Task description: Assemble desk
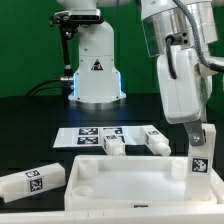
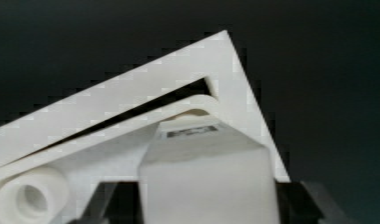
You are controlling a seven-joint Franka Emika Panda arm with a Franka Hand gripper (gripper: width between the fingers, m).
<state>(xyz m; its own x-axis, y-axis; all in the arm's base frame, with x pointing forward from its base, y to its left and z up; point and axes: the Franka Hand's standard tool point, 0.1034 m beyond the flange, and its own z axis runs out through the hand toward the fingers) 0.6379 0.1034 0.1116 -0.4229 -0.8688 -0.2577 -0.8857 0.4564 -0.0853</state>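
On the exterior view's left, the first leg (image 1: 32,180) lies on its side on the black table (image 1: 30,120), its tag facing up. It is just beside the near left corner of the desk top (image 1: 120,185). That top is a large white slab lying flat along the front edge of the table. Behind it, near the middle, the marker board (image 1: 85,133) lies flat in front of the robot base (image 1: 97,65). The second leg (image 1: 112,145) lies at the board's front edge, and the third leg (image 1: 157,141) lies just beside the board's right end. The two are apart from each other.

Further right, the fourth leg (image 1: 201,155) stands upright over the top's near right corner, with a tag on the side facing the camera. The gripper (image 1: 200,132) comes down on it from above. In the wrist view the two dark fingers (image 2: 116,205) press against opposite sides of this leg, pinching it, with the top's pointed corner beyond. I cannot tell whether the leg is seated in its socket.
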